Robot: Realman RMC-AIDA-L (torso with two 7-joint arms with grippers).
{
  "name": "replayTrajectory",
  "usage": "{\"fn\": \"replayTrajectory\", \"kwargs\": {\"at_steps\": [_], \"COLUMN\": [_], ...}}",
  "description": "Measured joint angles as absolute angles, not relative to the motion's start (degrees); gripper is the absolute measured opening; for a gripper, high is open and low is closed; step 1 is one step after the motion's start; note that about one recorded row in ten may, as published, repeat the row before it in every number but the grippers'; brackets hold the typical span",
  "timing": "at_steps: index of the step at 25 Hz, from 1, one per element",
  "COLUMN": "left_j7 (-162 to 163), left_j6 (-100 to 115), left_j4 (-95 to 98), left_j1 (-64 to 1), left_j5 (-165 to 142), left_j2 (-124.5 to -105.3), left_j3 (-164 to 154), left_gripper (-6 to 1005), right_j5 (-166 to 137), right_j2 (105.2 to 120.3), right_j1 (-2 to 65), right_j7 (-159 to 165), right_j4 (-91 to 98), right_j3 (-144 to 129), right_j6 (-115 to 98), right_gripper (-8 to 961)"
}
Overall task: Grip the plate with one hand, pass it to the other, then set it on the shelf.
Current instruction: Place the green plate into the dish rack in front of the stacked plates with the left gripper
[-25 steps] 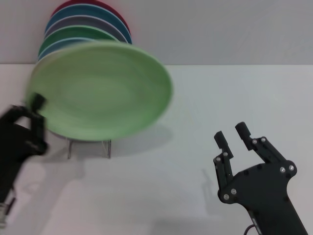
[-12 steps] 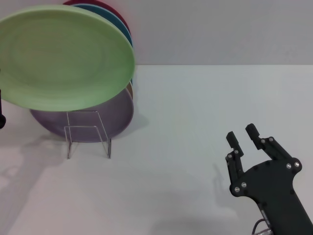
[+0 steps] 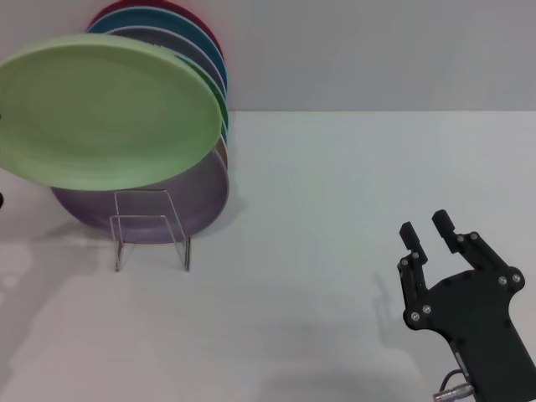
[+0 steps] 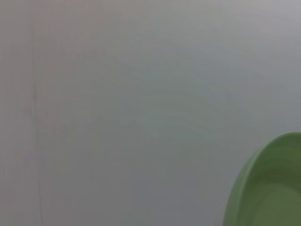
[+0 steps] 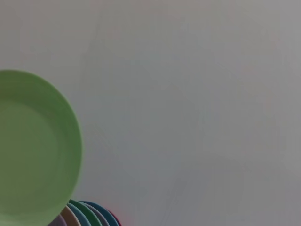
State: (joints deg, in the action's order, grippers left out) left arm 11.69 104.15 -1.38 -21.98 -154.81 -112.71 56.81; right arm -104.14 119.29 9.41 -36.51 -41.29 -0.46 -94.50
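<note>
The plate is held in the air at the upper left of the head view, above and in front of the shelf. Its broad concave face is turned toward the camera and slightly upward, so it reads as a wide ellipse whose long axis runs nearly level, the right end a little lower than the left. Its left edge runs out of the picture. Its lower rim overlaps the top of the lilac plate standing in the shelf, but whether the two touch cannot be told.

Behind it, a row of upright plates in dark green, grey, blue, teal and red leans in the shelf against the wall. The metal wire loops of the shelf stand on the white table.

The left gripper is out of view in the head view; the left wrist view shows only a portion of the plate close to the camera, with no fingers visible.

The right gripper sits low at the right, well apart from the plate, above the table. It points up and away from the robot, fingers parted and holding nothing. The right wrist view shows the plate face-on, with the stacked rims beside it.
</note>
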Motion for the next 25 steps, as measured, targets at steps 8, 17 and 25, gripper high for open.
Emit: {"fn": "replayTrajectory", "kwargs": {"at_steps": [8, 17, 25], "left_j7": [9.23, 5.82, 4.97], "left_j6": [103.20, 100.64, 100.17], "left_j4": [-0.36, 0.18, 1.61], "left_j1": [-22.06, -22.94, -24.03], "left_j5": [-154.81, -155.14, -156.20], "left_j2": [-111.32, -111.31, -110.29], "left_j3": [53.91, 52.19, 51.46], "left_gripper": [60, 60, 59], "right_j5": [-104.04, -104.04, -102.77], "right_j2": [119.34, 119.30, 119.35], "right_j1": [9.12, 9.14, 9.19], "right_j7": [-36.72, -37.09, -37.55], "right_j4": [-41.20, -41.04, -41.31], "right_j3": [0.99, 1.55, 1.59], "right_j6": [-94.06, -93.72, -93.49], "right_gripper": [291, 292, 293]}}
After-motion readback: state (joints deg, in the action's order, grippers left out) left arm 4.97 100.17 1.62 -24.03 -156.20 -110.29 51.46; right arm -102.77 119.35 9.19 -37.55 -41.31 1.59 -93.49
